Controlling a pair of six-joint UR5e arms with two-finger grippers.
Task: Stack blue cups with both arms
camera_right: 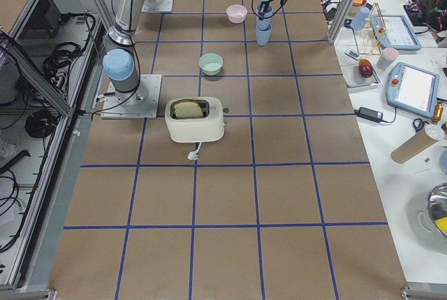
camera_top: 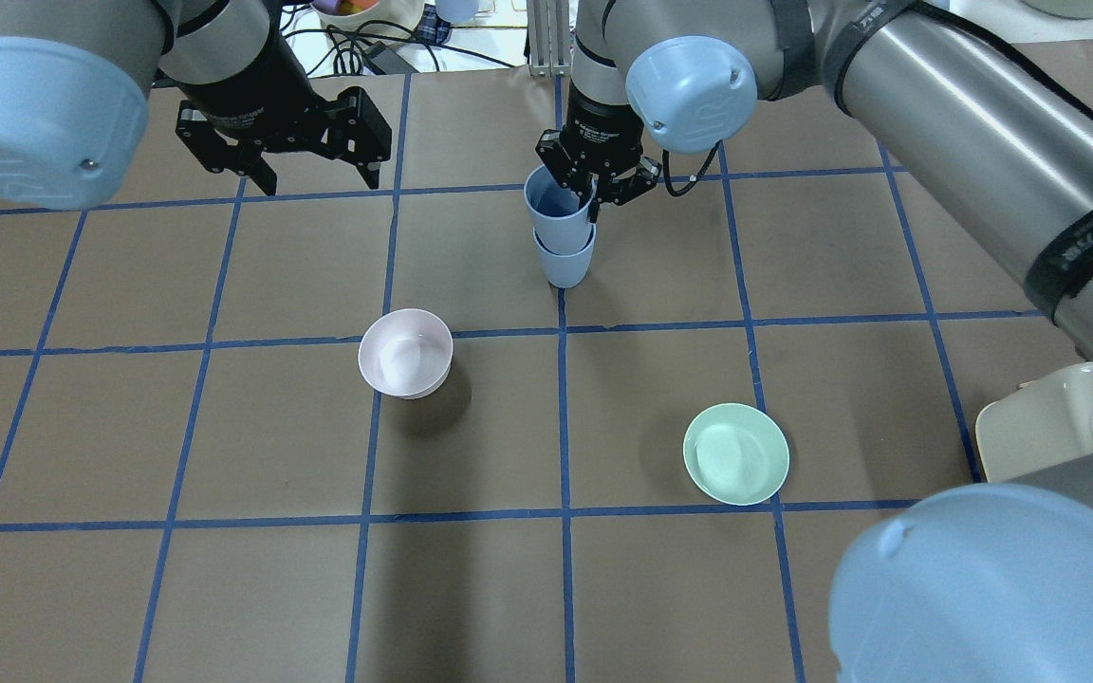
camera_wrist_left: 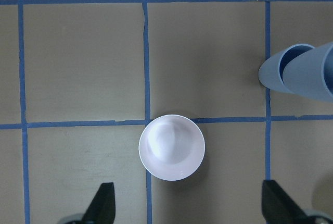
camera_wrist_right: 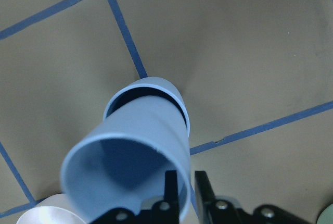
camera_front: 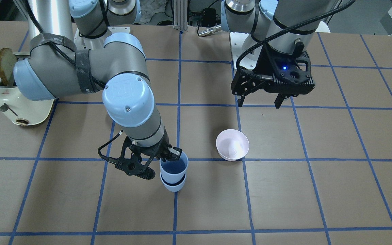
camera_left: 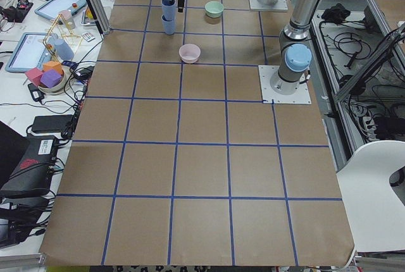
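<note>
Brown paper table point(camera_top: 176, 427), blue tape grid: tapered pale-blue plastic cup point(camera_top: 556, 211) nested in its twin point(camera_top: 565, 267), far centre.
Right gripper point(camera_top: 592, 197) pinches the upper rim, probably seating it; left gripper point(camera_top: 319, 182) hangs wide and empty.

Looks like a robotics lab, with a brown-paper table point(camera_right: 223, 195) taped into a blue grid, a robot arm point(camera_right: 119, 66) bolted to a plate point(camera_right: 150, 99), a teach pendant point(camera_right: 413, 91) on the side bench point(camera_right: 391, 136) and loose cables point(camera_right: 35, 122).
</note>
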